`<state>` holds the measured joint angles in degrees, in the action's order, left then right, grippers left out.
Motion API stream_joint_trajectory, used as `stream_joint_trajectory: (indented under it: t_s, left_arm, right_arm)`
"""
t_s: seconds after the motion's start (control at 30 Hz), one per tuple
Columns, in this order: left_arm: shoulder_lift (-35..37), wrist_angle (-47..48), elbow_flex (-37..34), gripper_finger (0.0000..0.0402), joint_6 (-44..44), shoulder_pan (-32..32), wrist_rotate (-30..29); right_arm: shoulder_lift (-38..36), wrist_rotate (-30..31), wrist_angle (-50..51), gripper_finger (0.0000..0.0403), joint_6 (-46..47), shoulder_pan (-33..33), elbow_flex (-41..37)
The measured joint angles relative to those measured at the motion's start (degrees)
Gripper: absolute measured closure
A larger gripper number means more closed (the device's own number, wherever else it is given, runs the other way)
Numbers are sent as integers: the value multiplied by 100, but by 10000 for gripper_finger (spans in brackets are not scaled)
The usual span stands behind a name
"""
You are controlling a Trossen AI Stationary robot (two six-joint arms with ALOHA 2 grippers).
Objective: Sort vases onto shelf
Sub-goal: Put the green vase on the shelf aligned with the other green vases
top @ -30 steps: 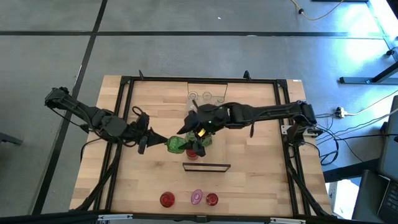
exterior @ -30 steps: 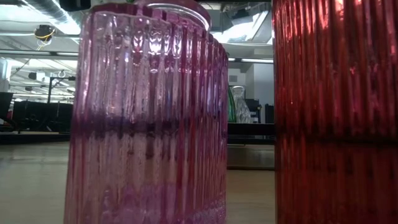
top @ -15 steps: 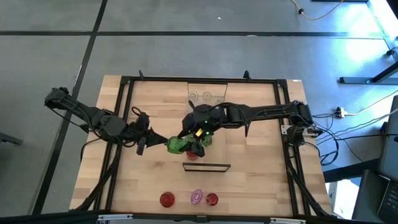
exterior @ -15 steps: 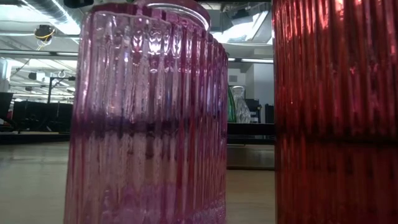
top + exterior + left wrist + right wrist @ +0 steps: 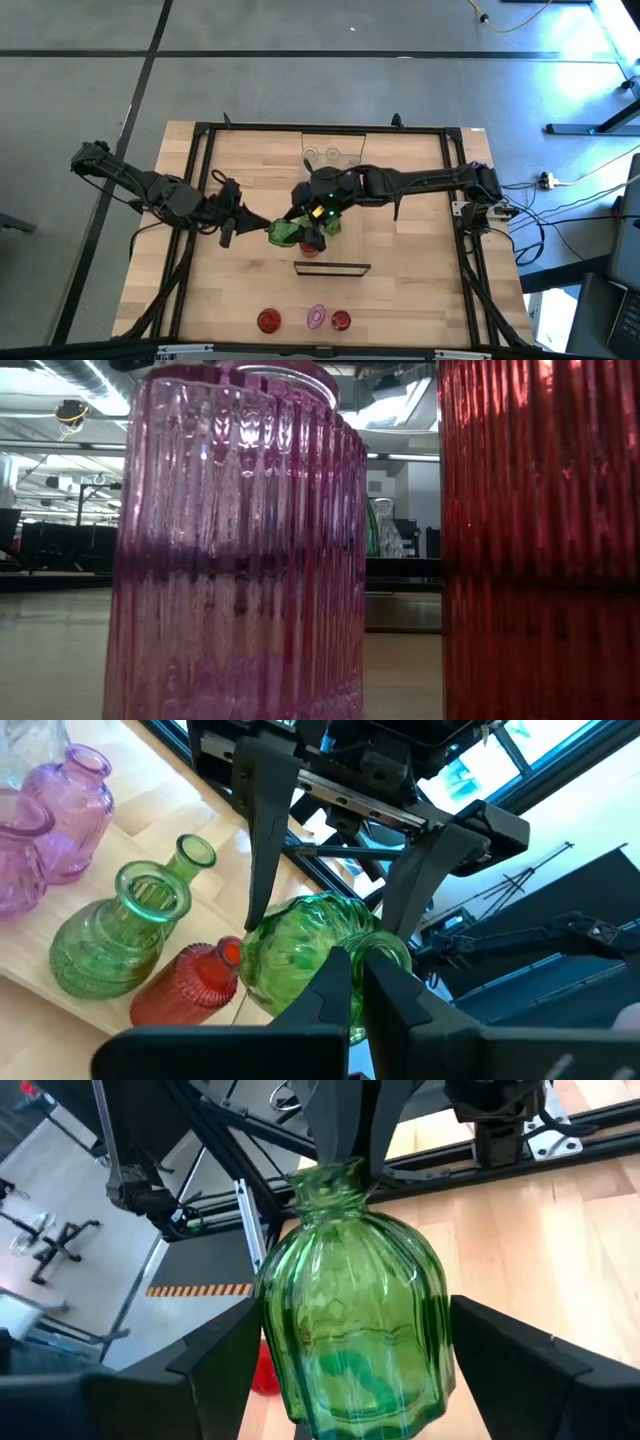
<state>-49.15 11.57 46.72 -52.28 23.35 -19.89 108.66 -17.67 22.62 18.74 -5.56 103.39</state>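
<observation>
Mid-worktop [image 5: 400, 250]: left gripper [image 5: 355, 982] pinches the slippery, fragile green vase [image 5: 350, 1320] by its neck; right gripper [image 5: 350, 1370] spread around the belly.

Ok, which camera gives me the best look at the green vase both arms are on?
Right wrist view: the green vase fills it. Left wrist view hides its neck behind the left gripper; high view shows a green blob; low view, nothing clear.

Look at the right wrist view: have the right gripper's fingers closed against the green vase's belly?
No: the right gripper stands open, its fingers clear of the green vase.
</observation>
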Motion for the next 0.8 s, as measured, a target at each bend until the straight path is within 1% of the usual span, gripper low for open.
stream_joint_trajectory:
  t_s: [0.2,0.3,0.6,0.8]
  left_arm:
    - [-7,-159,0,399,171,-143,-7]
    - [-7,-199,0,399,192,-228,40]
    - [-7,-368,0,400,337,-411,171]
    - [-5,-417,0,400,382,-552,265]
  right_arm:
    - [0,64,-88,70,153,7,0]
    - [0,71,-93,63,96,0,0]
    - [0,74,-70,79,79,2,0]
    - [0,298,-115,96,51,0,0]
